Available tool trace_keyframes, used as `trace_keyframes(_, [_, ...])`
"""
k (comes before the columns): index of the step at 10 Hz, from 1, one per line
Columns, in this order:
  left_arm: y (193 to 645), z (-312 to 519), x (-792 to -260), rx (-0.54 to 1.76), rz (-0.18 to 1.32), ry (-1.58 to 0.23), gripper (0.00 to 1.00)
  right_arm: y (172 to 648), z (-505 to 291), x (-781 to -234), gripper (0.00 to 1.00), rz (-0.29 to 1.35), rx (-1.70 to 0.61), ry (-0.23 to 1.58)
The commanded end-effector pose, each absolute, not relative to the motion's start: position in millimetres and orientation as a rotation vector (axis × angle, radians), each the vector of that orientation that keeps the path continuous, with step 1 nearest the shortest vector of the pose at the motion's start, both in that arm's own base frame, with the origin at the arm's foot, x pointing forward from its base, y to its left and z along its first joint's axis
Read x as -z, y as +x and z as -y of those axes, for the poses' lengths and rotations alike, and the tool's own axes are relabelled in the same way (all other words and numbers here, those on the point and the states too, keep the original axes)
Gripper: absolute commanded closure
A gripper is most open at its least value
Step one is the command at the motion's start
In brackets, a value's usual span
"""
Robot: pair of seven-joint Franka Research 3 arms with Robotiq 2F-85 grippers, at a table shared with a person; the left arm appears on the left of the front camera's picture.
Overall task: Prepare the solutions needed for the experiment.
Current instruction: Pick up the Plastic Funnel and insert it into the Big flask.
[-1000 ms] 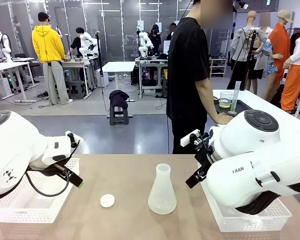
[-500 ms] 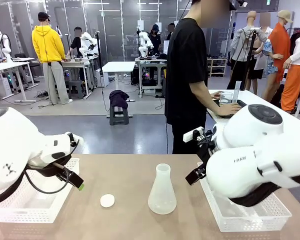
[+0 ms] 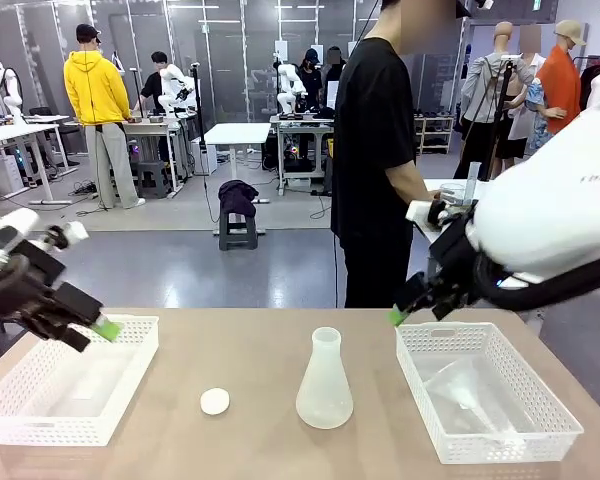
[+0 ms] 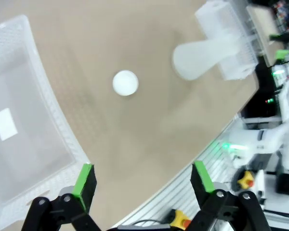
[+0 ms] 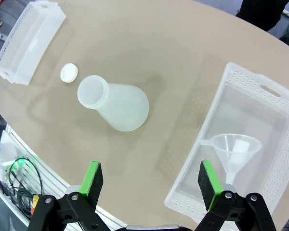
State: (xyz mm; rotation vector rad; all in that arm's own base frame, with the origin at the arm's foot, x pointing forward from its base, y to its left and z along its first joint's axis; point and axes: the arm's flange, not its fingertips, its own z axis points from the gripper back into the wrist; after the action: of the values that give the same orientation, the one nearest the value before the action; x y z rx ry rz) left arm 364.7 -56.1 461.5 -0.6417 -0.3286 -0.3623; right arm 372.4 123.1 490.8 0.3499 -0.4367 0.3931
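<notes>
A frosted conical flask [image 3: 324,385] stands upright at the table's middle, and I see no liquid in it. It also shows in the wrist views as the flask [image 4: 197,60] and the flask [image 5: 115,103]. The pale yellow-green solutions are out of view. My left gripper [image 3: 98,325] hangs open over the left basket's near end; from the wrist, the left gripper [image 4: 143,179] holds nothing. My right gripper [image 3: 398,315] hovers open above the right basket's near left side; the right gripper [image 5: 150,179] is also bare.
A small white round cap [image 3: 214,401] lies left of the flask. A white basket [image 3: 40,420] stands at the left. Another basket [image 3: 500,445] at the right holds a clear funnel [image 5: 231,149]. A person [image 3: 375,150] stands beyond the far edge, facing a side table.
Both arms have pulled up and back toward the camera, the left going left and the right rising to the right. This uncovers the right basket and funnel. The person's hands moved at the side table.
</notes>
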Motion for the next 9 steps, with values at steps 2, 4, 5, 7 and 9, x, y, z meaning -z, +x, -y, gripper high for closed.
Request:
trace_keyframes(2, [357.3,16.2,-469.2,0.315,0.446,-0.897,0.00,392.8,-104.7,-516.6,0.00,0.638,-0.630,0.188])
trace_keyframes(4, [356.5,8.3,-465.4,0.325,0.484,-1.028,0.00,411.5,-99.9,-525.8,0.00,0.748,-0.827,0.126])
trace_keyframes(5, [354.1,10.1,-462.4,0.332,0.464,-1.042,0.00,415.8,-98.2,-527.3,0.00,0.798,-0.971,0.103])
trace_keyframes(7, [354.9,14.7,-460.8,0.340,0.450,-1.055,0.00,418.5,-97.9,-526.7,0.00,0.754,-1.047,0.029])
trace_keyframes(9, [356.1,22.9,-459.8,0.340,0.458,-1.072,0.00,410.2,-104.7,-533.3,0.00,0.748,-1.011,0.026])
